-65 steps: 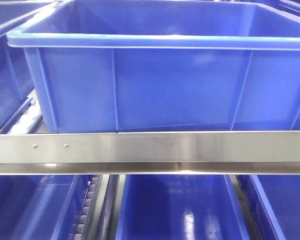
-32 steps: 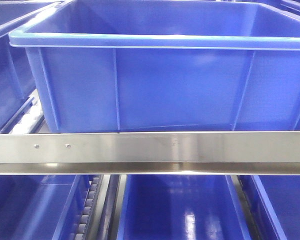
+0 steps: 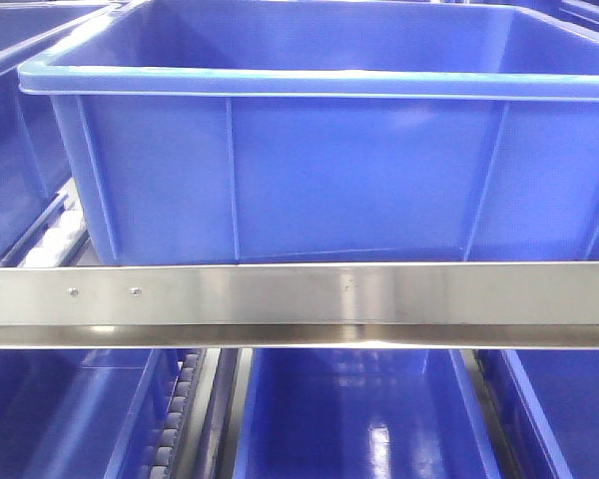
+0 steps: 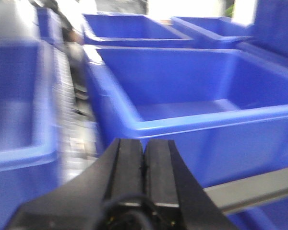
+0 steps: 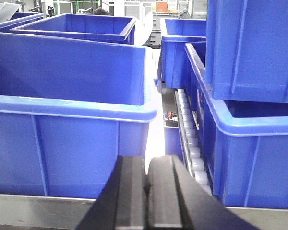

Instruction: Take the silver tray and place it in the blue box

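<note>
A: Where's the box?

B: The box (image 3: 319,170) fills the front view, sitting just behind the steel rail (image 3: 299,304) that runs left to right across the near edge. Its ribbed near wall faces the camera, and what shows of its inside looks bare.

A: And the tray?

B: No tray shows in any of the three views.

A: The grippers?

B: The left gripper (image 4: 144,158) has its two black fingers pressed together with nothing between them. It hangs on the near side of the box, above the rail, with the rim beyond its tips. That view is blurred.

A: The right one?

B: The right gripper (image 5: 146,184) is the same: fingers closed against each other, holding nothing, low in its view near the box's right corner.

A: Anything else around?

B: More crates (image 5: 249,158) on the right and far side, three (image 3: 359,419) below the rail, and a roller track (image 5: 189,139) running away between the box and the right crate.
</note>
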### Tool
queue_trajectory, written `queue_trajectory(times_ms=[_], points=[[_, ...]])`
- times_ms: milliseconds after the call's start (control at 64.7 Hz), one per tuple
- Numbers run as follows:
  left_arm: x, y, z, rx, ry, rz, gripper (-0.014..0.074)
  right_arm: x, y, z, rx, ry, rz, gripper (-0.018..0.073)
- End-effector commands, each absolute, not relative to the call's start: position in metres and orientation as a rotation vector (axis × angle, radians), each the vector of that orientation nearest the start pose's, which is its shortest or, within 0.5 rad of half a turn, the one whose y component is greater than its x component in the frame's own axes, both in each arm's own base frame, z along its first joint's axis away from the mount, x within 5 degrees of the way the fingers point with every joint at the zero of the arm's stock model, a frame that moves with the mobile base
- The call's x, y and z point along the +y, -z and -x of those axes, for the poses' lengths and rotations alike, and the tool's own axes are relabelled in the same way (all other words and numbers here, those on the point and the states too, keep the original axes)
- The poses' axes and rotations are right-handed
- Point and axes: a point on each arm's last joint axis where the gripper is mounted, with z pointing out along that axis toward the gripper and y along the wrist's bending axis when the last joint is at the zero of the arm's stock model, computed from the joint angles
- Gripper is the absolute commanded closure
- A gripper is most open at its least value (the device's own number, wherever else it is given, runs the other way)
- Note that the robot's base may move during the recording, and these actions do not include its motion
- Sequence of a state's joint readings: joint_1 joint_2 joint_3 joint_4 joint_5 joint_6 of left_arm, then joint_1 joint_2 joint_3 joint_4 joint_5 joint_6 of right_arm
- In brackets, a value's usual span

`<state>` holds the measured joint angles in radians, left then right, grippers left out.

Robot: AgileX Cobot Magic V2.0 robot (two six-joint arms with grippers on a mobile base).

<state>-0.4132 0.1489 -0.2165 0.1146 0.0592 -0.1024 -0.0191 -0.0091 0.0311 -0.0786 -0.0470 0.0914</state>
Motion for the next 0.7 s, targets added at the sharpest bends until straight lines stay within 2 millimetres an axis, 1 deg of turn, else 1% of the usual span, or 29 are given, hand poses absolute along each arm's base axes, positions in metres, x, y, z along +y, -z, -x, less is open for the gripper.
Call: queue_trajectory(times_ms=[0, 62, 139, 293, 355, 680], points=[[-0.017, -0.277, -0.054, 1.345, 0.257, -0.223, 0.0689, 0.0, -0.216, -0.053, 1.354, 0.006, -0.012, 0.051], [-0.013, -0.262, -0.054, 1.326, 0.205, -0.153, 0.0689, 0.0, -0.216, -0.053, 1.354, 0.006, -0.012, 0.051], [-0.009, -0.245, -0.053, 1.318, 0.195, -0.077, 0.0689, 0.0, -0.216, -0.053, 1.354, 0.006, -0.012, 0.051], [-0.005, -0.22, -0.052, 1.332, 0.157, -0.017, 0.0689, 0.0, -0.216, -0.053, 1.354, 0.006, -0.012, 0.051], [-0.006, -0.216, -0.053, 1.372, 0.148, -0.025, 0.0689, 0.0, -0.216, -0.053, 1.353, 0.006, -0.012, 0.051], [-0.006, -0.216, -0.053, 1.368, 0.157, -0.028, 0.0689, 0.0, -0.216, -0.053, 1.353, 0.006, -0.012, 0.051]])
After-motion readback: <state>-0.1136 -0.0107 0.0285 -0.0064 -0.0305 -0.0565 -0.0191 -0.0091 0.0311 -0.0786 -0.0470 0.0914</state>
